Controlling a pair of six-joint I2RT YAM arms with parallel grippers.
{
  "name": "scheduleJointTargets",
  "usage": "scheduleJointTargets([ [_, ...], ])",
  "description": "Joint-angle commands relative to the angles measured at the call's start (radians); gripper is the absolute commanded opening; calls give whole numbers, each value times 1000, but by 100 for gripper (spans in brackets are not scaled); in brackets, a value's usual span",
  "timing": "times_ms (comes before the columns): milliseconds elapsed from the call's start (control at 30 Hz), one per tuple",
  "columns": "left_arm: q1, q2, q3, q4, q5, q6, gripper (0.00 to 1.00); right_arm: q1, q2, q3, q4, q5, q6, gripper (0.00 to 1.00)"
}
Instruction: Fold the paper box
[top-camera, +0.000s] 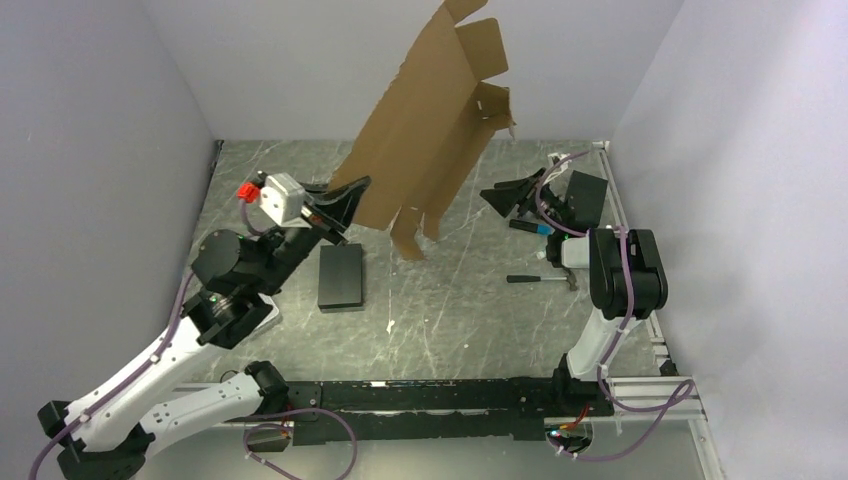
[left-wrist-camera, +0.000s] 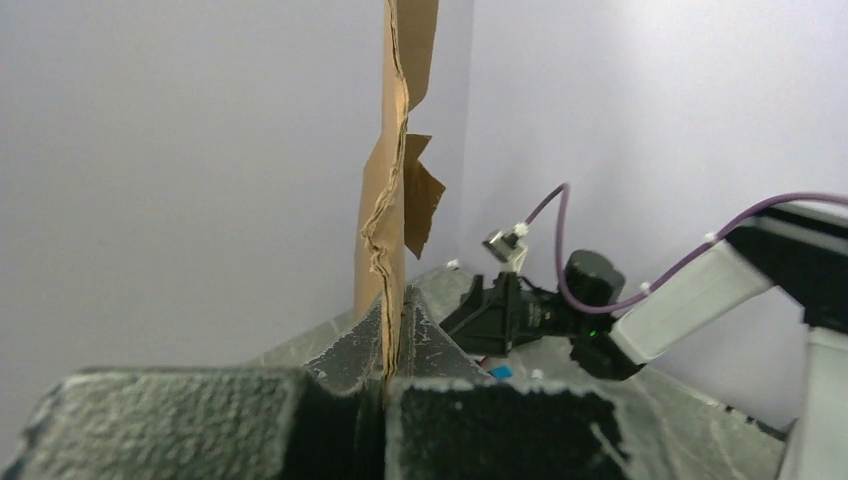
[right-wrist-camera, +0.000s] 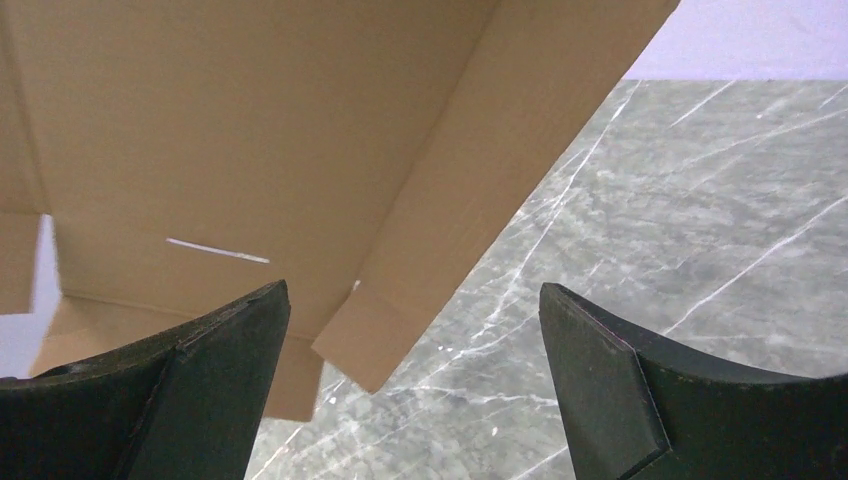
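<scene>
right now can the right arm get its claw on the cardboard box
Probably yes. The right claw is open and faces the box, which the left claw holds up off the table. The right wrist view shows nothing between its fingers and the cardboard.

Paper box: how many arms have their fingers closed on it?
1. The left arm's fingers pinch the lower edge of the paper box, holding it aloft; the right fingers stand open, gripping nothing.
</scene>
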Motion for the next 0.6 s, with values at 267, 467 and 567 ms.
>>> scheduleJointTargets([
  [267, -2, -38, 183, -49, 174, -145, 0, -3, -65, 34, 282, -38, 264, 99],
  [467, -2, -49, 174, -38, 164, -159, 0, -7, -155, 19, 373, -35, 391, 76],
  [567, -2, -65, 153, -42, 121, -144, 0, -16, -205, -2, 377, -43, 388, 48],
])
